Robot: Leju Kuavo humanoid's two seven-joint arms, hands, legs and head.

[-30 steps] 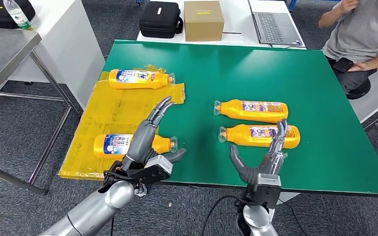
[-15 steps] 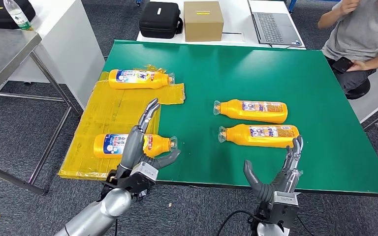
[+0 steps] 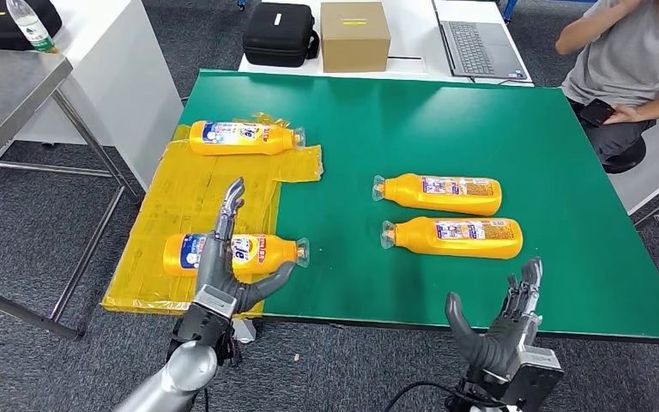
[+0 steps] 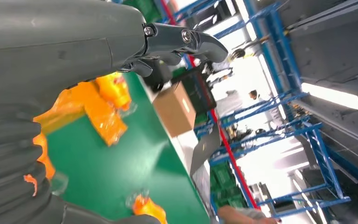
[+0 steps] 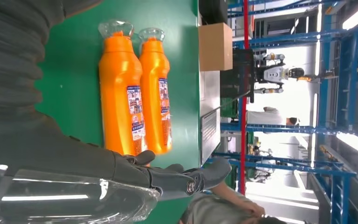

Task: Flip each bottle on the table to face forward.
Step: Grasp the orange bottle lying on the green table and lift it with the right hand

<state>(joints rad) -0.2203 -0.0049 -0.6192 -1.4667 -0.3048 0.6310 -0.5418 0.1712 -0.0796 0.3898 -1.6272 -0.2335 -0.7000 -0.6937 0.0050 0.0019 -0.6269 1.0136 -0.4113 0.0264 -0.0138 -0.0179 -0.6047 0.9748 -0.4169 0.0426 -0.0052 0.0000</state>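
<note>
My table (image 3: 480, 120) is deep green, with a crinkled yellow sheet (image 3: 189, 202) over its left part. Four bottles lie on it, all orange-yellow with clear caps: the far left bottle (image 3: 244, 137) and near left bottle (image 3: 253, 251) wear blue-and-white labels, while the far right bottle (image 3: 438, 192) and near right bottle (image 3: 455, 237) show smaller labels of blue, white and red print. My left hand (image 3: 223, 275) and right hand (image 3: 502, 330) are dark grey. Beyond the table sit a black bag (image 3: 280, 34), a brown cardboard box (image 3: 354, 36) and a silver-grey laptop (image 3: 478, 45).
</note>
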